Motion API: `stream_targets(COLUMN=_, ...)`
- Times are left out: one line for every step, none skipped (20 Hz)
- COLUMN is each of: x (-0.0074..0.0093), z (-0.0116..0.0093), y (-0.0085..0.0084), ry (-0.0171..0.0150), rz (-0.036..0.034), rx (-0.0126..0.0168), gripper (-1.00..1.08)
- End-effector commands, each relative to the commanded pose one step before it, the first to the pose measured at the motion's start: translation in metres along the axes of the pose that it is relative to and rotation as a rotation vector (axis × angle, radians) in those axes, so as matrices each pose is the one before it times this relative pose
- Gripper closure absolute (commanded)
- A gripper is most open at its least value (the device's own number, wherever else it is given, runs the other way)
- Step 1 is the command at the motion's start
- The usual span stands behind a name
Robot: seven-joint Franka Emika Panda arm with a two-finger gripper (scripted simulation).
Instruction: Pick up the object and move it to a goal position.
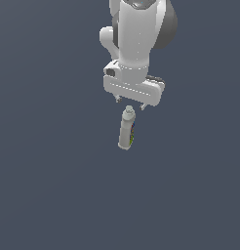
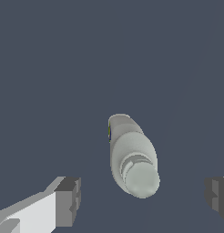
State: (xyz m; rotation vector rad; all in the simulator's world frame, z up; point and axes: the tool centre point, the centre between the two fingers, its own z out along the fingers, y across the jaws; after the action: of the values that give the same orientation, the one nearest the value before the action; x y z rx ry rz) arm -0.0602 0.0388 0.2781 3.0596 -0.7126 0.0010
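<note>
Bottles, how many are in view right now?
1: the bottle is just below the open gripper; the wrist view shows its cap end between the fingers. No others visible.

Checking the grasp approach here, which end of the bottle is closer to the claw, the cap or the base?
The cap end of the bottle is nearer: its rounded cap points toward the open claw, while the flat base faces away.

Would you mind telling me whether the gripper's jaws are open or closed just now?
Open. In the wrist view the gripper has its jaws set wide apart, with the bottle between them and untouched on either side.
</note>
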Motion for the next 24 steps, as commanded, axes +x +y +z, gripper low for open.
stream_targets(x=-0.00028, z=0.00534, y=0.00010, ry=-0.00060, rz=0.00037, rx=-0.00032, gripper=-0.92)
stream_targets(x=-0.00006, z=0.00339, y=0.00015, ry=-0.00001, rz=0.00049, rx=0.00005, gripper=-0.92)
stream_targets(x=-0.00025, z=0.00402, y=-0.00011, ry=0.00000, rz=0.00000, rx=0.00000, gripper=-0.92)
stream_targets(x=-0.00015, z=0.00463, y=0.00012, ry=-0.00001, rz=0.00049, rx=0.00005, gripper=-0.92)
stream_targets(x=-0.00019, z=0.00524, y=0.00011, ry=-0.00001, rz=0.00049, rx=0.00005, gripper=-0.92)
stream_targets(x=-0.00016, z=0.00520, y=0.00010, ry=-0.00001, rz=0.00049, rx=0.00005, gripper=-0.92)
stream_targets(x=-0.00023, z=0.00461, y=-0.00015, ry=0.00000, rz=0.00000, rx=0.00000, gripper=-0.92)
stream_targets(x=0.00000, z=0.00400, y=0.00008, ry=-0.00001, rz=0.00049, rx=0.00005, gripper=-0.92)
stream_targets(x=-0.00004, z=0.00342, y=-0.00018, ry=0.00000, rz=0.00000, rx=0.00000, gripper=-0.92)
stream_targets(x=0.00019, z=0.00281, y=0.00004, ry=-0.00001, rz=0.00049, rx=0.00004, gripper=-0.92)
stream_targets(x=0.00015, z=0.00222, y=-0.00021, ry=0.00000, rz=0.00000, rx=0.00000, gripper=-0.92)
stream_targets(x=0.00034, z=0.00161, y=0.00003, ry=0.00001, rz=0.00049, rx=0.00001, gripper=-0.92)
stream_targets(x=0.00019, z=0.00098, y=-0.00016, ry=0.00000, rz=0.00000, rx=0.00000, gripper=-0.92)
stream_targets(x=0.00008, z=0.00031, y=-0.00006, ry=0.00000, rz=0.00000, rx=0.00000, gripper=-0.92)
stream_targets(x=0.00000, z=0.00000, y=0.00000, ry=0.00000, rz=0.00000, rx=0.00000, gripper=1.08)
stream_targets(x=0.00000, z=0.00000, y=0.00000, ry=0.00000, rz=0.00000, rx=0.00000, gripper=1.08)
stream_targets(x=0.00000, z=0.00000, y=0.00000, ry=0.00000, rz=0.00000, rx=0.00000, gripper=1.08)
stream_targets(x=0.00000, z=0.00000, y=0.00000, ry=0.00000, rz=0.00000, rx=0.00000, gripper=1.08)
stream_targets(x=0.00000, z=0.00000, y=0.00000, ry=0.00000, rz=0.00000, rx=0.00000, gripper=1.08)
stream_targets(x=0.00000, z=0.00000, y=0.00000, ry=0.00000, rz=0.00000, rx=0.00000, gripper=1.08)
stream_targets(x=0.00000, z=0.00000, y=0.00000, ry=0.00000, rz=0.00000, rx=0.00000, gripper=1.08)
stream_targets(x=0.00000, z=0.00000, y=0.00000, ry=0.00000, rz=0.00000, rx=0.00000, gripper=1.08)
stream_targets(x=0.00000, z=0.00000, y=0.00000, ry=0.00000, rz=0.00000, rx=0.00000, gripper=1.08)
stream_targets(x=0.00000, z=0.00000, y=0.00000, ry=0.00000, rz=0.00000, rx=0.00000, gripper=1.08)
